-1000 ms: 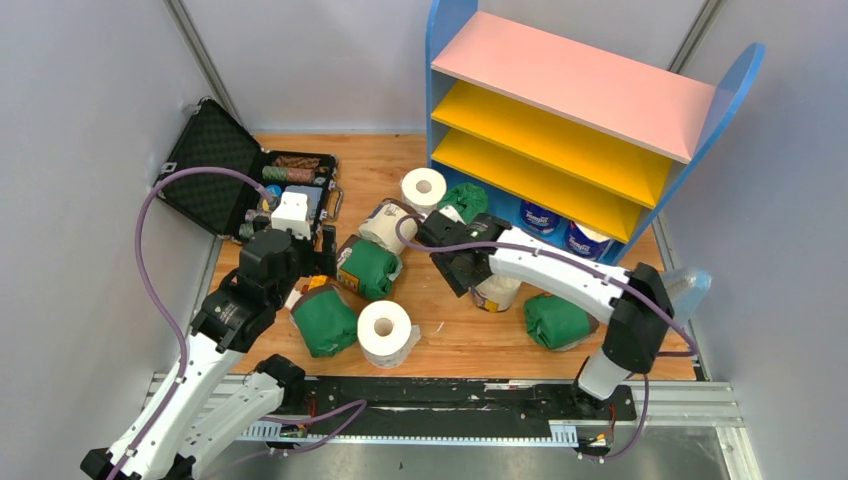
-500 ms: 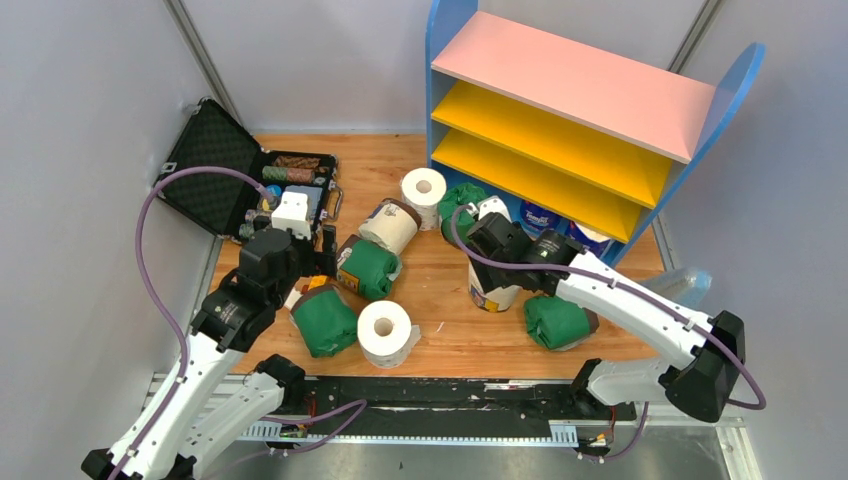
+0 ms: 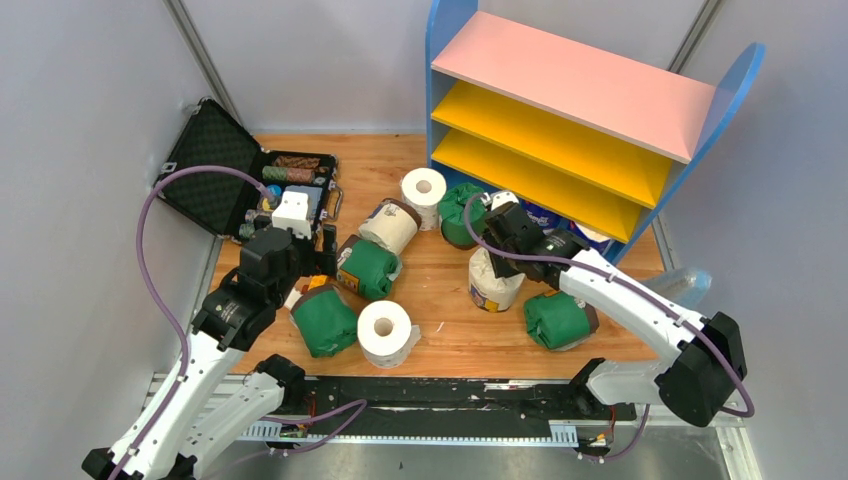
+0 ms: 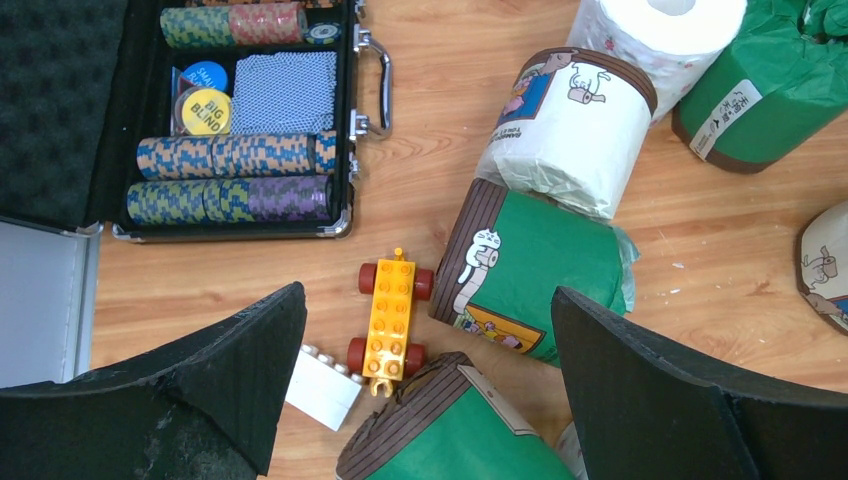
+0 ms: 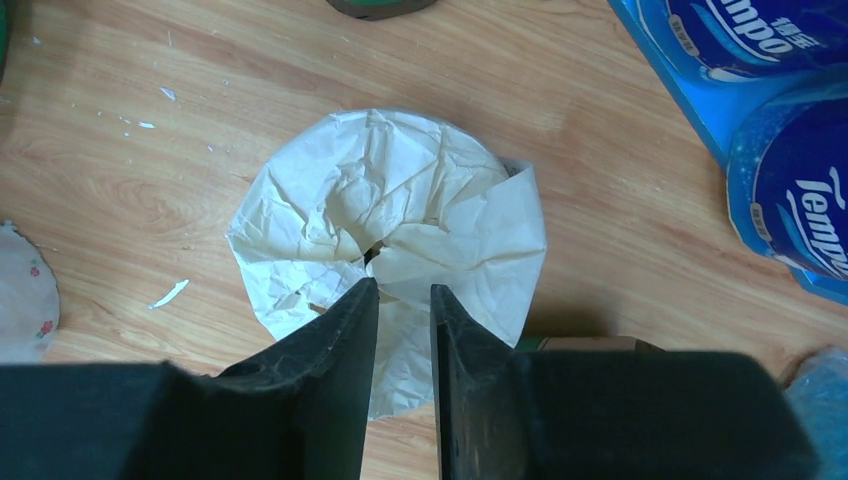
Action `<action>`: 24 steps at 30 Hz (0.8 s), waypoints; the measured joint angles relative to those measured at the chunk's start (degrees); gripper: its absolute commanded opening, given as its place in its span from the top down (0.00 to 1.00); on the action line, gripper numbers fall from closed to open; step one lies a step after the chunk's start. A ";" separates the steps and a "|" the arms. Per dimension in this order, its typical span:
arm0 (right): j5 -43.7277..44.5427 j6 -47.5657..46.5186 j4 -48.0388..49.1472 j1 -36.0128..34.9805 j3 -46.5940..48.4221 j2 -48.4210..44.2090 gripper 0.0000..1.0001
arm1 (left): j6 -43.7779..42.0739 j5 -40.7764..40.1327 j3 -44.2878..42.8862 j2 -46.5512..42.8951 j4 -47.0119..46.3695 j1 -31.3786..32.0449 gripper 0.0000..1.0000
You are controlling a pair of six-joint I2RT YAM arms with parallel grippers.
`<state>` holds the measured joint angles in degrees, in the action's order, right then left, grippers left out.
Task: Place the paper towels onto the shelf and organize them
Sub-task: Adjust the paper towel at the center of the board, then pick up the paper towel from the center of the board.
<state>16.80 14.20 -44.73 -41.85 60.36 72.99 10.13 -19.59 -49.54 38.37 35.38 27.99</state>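
Nearly pressed together on the right gripper [image 5: 403, 292], with only a thin slit between the fingers [image 5: 340, 380]. Poised over the crumpled top of a cream-wrapped roll [image 5: 400, 210], upright near the middle of the table [image 3: 450, 335]; possibly nipping the wrapper, hard to tell.

Spread wide on the left gripper [image 4: 430, 300], above an orange toy car [image 4: 390, 315] and a white brick [image 4: 322, 388], with green-wrapped rolls [image 4: 540, 270] just beside and the black case [image 4: 60, 90] toward the left edge.

At the far right corner, the shelf [image 3: 575, 85], with blue-and-white rolls [image 5: 790, 190] tucked under its lowest board.
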 measured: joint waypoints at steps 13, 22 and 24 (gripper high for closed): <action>-5.90 0.15 3.45 0.52 -2.84 6.21 0.92 | 0.00 0.02 0.00 0.00 0.00 -0.02 0.00; -6.25 0.70 3.26 0.68 -2.34 7.06 0.87 | 0.00 0.02 0.00 0.00 0.00 -0.02 0.00; -6.14 0.70 2.12 0.68 -1.03 7.06 0.85 | 0.00 0.02 0.00 0.00 0.00 -0.02 0.00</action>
<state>10.66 14.90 -42.61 -41.17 59.33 80.05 10.13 -19.57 -49.54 38.37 35.38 27.97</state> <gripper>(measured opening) 0.122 0.998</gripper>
